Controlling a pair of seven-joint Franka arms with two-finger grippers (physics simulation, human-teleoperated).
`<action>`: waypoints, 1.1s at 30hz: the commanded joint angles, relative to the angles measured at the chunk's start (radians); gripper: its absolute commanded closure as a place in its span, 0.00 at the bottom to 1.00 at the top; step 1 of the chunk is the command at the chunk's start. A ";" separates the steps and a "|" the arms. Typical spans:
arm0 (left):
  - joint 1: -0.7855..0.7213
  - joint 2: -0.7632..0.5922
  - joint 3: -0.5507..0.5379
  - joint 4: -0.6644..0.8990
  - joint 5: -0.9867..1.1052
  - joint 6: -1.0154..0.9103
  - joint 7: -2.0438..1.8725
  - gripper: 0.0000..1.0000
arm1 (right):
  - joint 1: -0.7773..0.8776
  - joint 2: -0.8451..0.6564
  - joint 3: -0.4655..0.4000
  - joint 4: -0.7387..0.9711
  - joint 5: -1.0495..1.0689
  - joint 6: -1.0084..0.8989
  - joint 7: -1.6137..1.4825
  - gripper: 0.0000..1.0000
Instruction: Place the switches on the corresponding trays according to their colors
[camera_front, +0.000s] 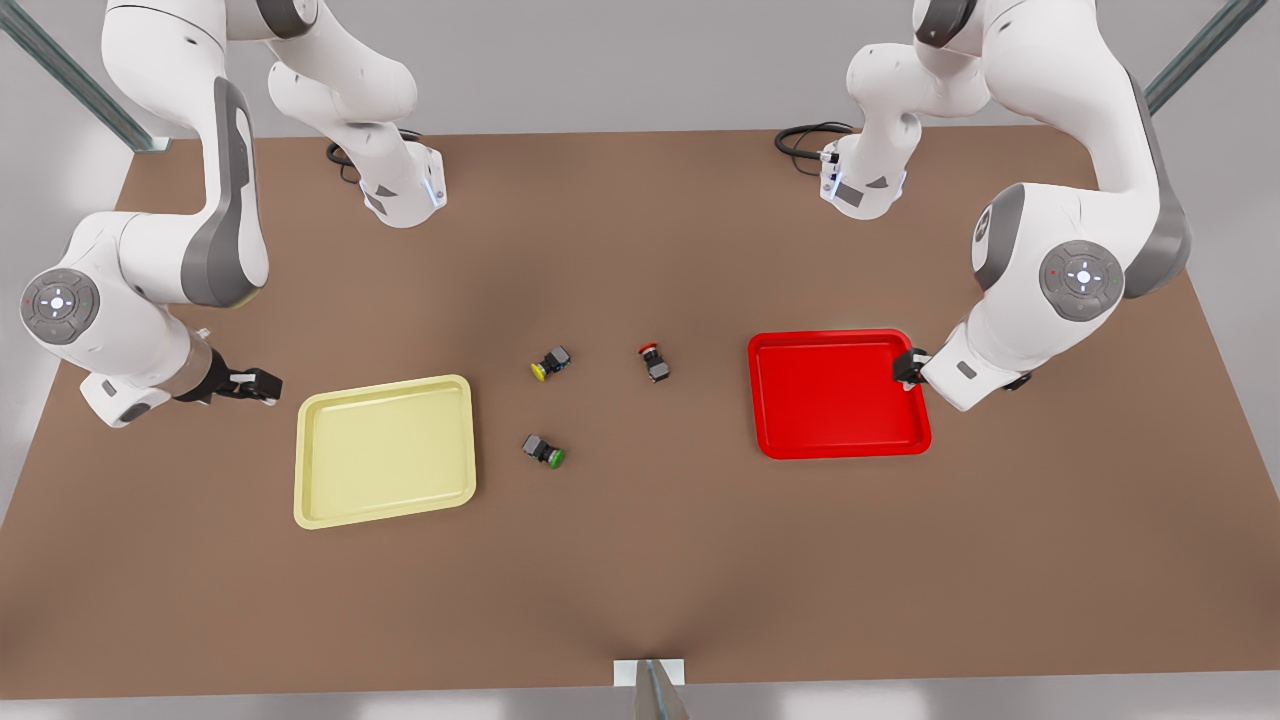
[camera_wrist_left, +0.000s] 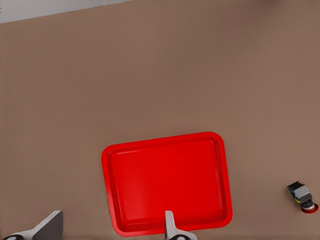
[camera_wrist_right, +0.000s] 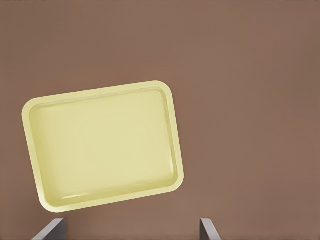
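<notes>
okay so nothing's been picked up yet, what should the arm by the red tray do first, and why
Probably move the open left gripper from the red tray toward the red switch, which lies on the table between the trays. The right gripper waits, open, beside the yellow tray.

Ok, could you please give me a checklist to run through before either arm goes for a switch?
1. Left gripper, at the red tray's far-right corner in the front view, open and empty: ok.
2. Right gripper, beside the yellow tray, open and empty: ok.
3. Both trays free of objects: ok.
4. Red switch and yellow switch apart from each other on the table, between the trays: ok.
5. Green switch clear of the yellow switch: ok.
6. Which faces of the switches the fingers could close on: cannot tell.
</notes>
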 joint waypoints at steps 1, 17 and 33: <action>-0.001 0.001 0.000 0.000 0.001 -0.002 -0.001 0.00 | 0.000 -0.001 0.000 0.000 0.000 0.001 0.002 0.00; -0.481 0.157 -0.009 -0.314 -0.131 0.517 -0.979 0.00 | 0.136 -0.021 0.173 -0.212 0.006 0.192 0.481 0.00; -0.596 0.320 -0.009 -0.540 -0.206 0.962 -1.015 0.00 | 0.150 0.064 0.442 -0.511 0.009 0.639 1.246 0.00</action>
